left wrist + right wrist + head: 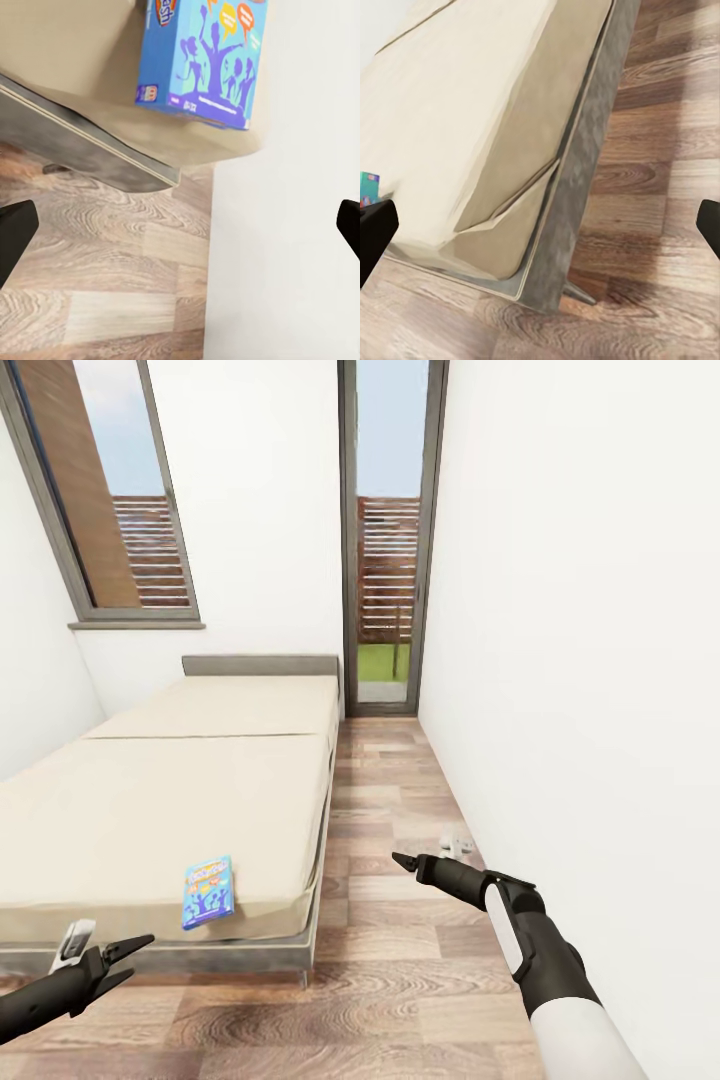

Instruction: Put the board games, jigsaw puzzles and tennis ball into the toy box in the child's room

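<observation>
Blue game (208, 892), flat on the bed (180, 800), at the mattress's near edge toward the near right corner, printed face up with cartoon figures. In the left wrist view the same blue game (201, 56) lay on the beige mattress just above the grey frame, one end reaching close to the mattress edge. No container in sight; nothing held in either claw.

Left gripper (125, 957) hovered low at the near left, just in front of the bed frame and a little left of the game, apart from it, dark fingers spread open and empty. In its own wrist view, fingertips (15, 236) sat wide at the two sides with wood floor (380, 980) and white wall between them.

Right gripper (403, 861) hung over the floor in the aisle between bed and right wall (600, 660), well apart from the game. From the head view, could not tell its spread; in the right wrist view, fingertips (375, 236) stood far apart, open, empty, bed corner and frame leg beyond.

Headboard at the far end, tall glazed door (390, 560) beyond the aisle, window (110, 490) at far left.
</observation>
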You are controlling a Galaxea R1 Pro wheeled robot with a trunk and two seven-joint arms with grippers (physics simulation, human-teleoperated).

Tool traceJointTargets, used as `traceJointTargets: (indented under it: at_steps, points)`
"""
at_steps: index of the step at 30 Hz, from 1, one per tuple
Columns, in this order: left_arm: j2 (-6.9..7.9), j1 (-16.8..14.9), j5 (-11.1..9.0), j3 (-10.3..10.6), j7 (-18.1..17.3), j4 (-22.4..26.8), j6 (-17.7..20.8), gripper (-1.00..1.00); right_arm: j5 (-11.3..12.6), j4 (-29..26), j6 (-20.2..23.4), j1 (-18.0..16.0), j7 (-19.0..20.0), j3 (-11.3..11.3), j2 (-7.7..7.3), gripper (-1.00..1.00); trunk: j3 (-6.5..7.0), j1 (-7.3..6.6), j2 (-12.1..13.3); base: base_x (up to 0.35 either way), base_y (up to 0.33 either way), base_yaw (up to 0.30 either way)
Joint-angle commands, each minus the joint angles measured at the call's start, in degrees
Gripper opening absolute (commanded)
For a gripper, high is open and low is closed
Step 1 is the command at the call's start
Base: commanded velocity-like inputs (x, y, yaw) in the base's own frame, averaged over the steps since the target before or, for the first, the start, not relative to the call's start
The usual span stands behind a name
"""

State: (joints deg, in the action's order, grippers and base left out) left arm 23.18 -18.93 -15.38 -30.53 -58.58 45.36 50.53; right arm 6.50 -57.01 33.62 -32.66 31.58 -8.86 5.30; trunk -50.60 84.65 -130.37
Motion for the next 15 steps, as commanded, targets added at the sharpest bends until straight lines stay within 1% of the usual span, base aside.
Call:
traceJointTargets:
  at_steps: [1,13,15]
  points:
    - [-0.02,0.0,-0.1,-0.1,-0.1,0.0,0.3,1.00,0.4,0.0,0.5,0.0,0.1,-0.2,0.06,1.00,-0.24,0.21,-0.4,0.000,0.000,0.000]
    - [-0.07,0.0,-0.1,-0.1,-0.2,0.2,0.2,1.00,0.4,0.0,0.5,0.0,0.1,-0.1,0.06,1.00,-2.40,2.85,-5.3,0.000,0.000,0.000]
    - [-0.07,0.0,-0.2,-0.1,-0.3,0.2,0.2,1.00,0.4,0.0,0.4,0.0,0.1,-0.1,0.06,1.00,-2.40,2.85,-5.3,0.000,0.000,0.000]
